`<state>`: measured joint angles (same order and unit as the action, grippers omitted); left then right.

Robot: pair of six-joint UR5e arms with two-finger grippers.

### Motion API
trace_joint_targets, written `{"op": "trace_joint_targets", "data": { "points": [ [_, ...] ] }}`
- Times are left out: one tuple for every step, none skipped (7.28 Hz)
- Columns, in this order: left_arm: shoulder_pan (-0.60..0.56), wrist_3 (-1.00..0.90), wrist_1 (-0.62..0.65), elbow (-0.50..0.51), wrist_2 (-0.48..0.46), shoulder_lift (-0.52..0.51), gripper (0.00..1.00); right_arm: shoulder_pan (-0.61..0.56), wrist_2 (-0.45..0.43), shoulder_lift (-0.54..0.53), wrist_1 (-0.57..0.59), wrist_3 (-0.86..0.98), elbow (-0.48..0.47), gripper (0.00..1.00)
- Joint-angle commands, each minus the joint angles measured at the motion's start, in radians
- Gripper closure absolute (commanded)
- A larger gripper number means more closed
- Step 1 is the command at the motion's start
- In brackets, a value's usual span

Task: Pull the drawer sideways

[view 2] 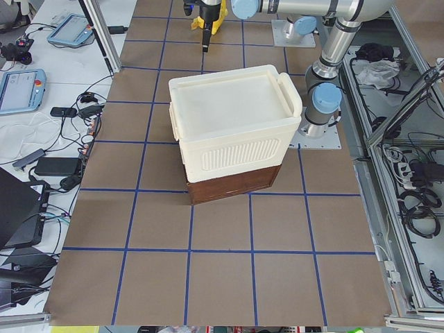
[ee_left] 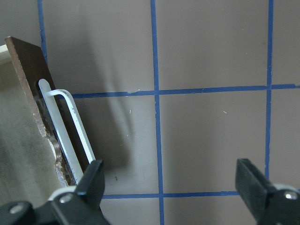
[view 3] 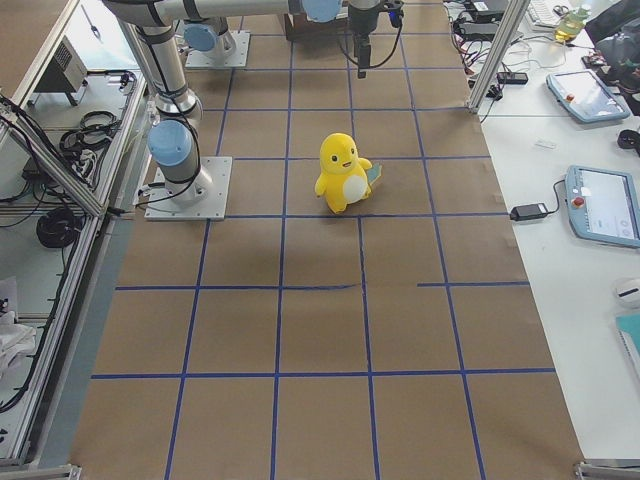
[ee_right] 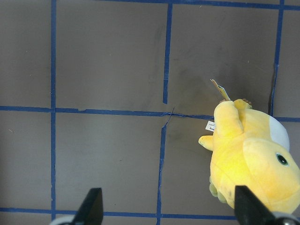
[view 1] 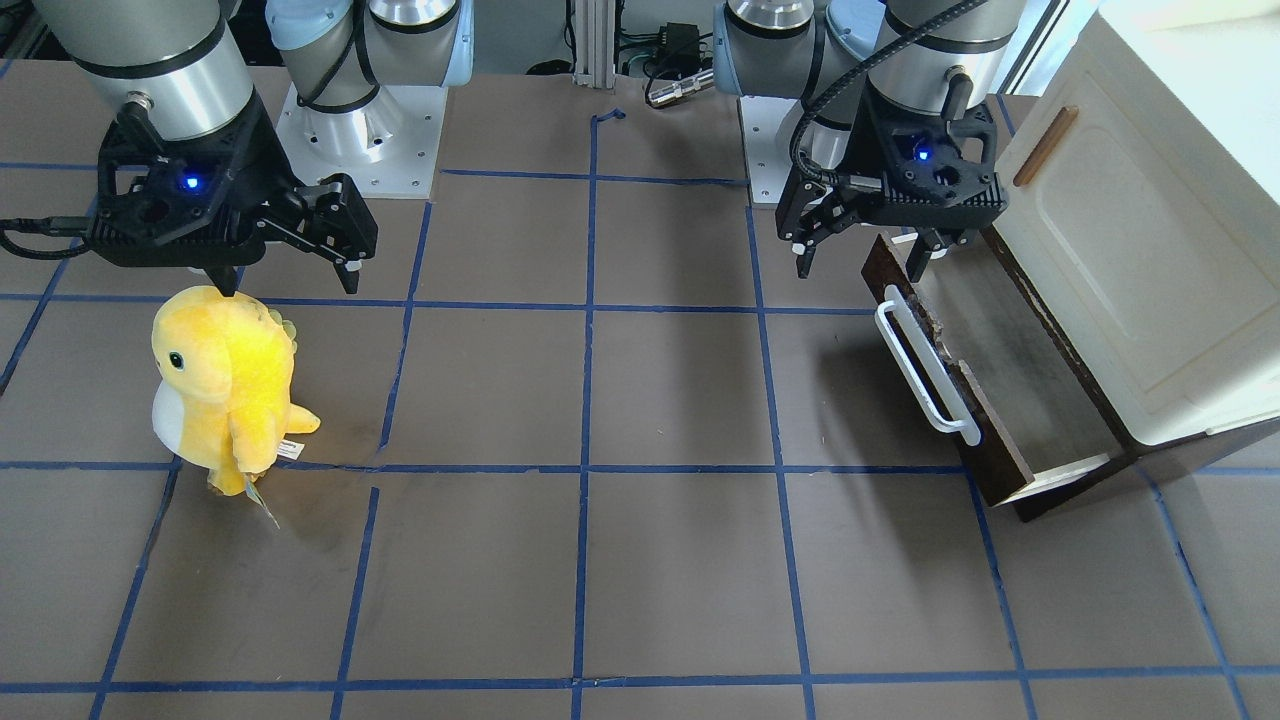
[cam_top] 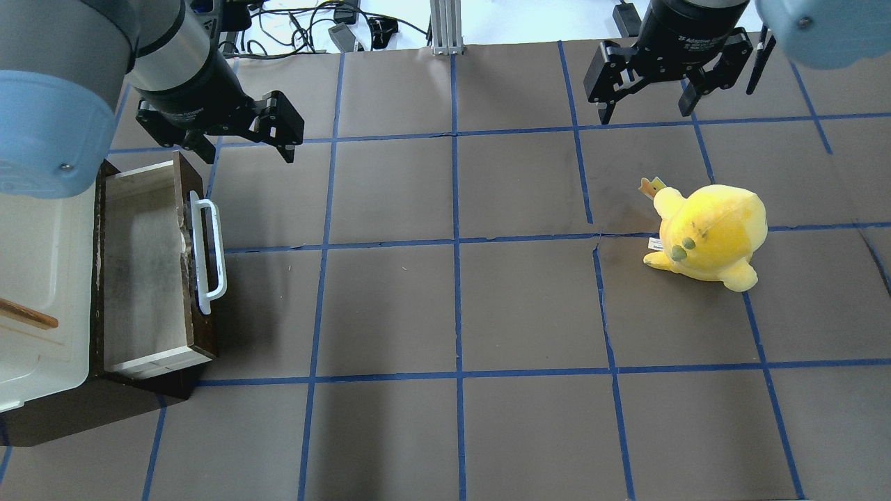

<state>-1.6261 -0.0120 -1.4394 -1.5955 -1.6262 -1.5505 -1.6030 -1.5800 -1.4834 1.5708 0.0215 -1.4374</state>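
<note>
The drawer stands pulled out from under the cream cabinet, with its dark brown front and white bar handle facing the table's middle. It also shows in the front-facing view. My left gripper is open and empty, hovering above the end of the drawer front nearest the robot's base. In the left wrist view the handle lies just beside one fingertip. My right gripper is open and empty, above the table by a plush toy.
A yellow plush toy stands on the right half of the table, just below the right gripper, and shows in the right wrist view. The cabinet has a small brown wooden handle. Blue tape lines grid the brown table.
</note>
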Motion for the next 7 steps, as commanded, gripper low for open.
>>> {"op": "trace_joint_targets", "data": {
  "points": [
    [-0.001,-0.006,-0.015,0.003,-0.001,0.007,0.0,0.0,0.0,0.0,0.0,0.0,0.0,0.0],
    [-0.001,-0.006,-0.016,0.003,0.0,0.012,0.0,0.0,0.0,0.0,0.0,0.0,0.0,0.0],
    [-0.003,-0.003,-0.016,0.003,0.003,0.007,0.0,0.0,0.0,0.0,0.0,0.0,0.0,0.0],
    [-0.003,-0.003,-0.015,0.003,0.005,0.009,0.0,0.0,0.0,0.0,0.0,0.0,0.0,0.0],
    [-0.003,0.0,-0.015,0.005,0.006,0.009,0.0,0.0,0.0,0.0,0.0,0.0,0.0,0.0],
    [-0.003,0.0,-0.015,0.003,0.006,0.01,0.0,0.0,0.0,0.0,0.0,0.0,0.0,0.0],
    [-0.003,0.001,-0.015,0.003,0.008,0.009,0.0,0.0,0.0,0.0,0.0,0.0,0.0,0.0]
  ]
}}
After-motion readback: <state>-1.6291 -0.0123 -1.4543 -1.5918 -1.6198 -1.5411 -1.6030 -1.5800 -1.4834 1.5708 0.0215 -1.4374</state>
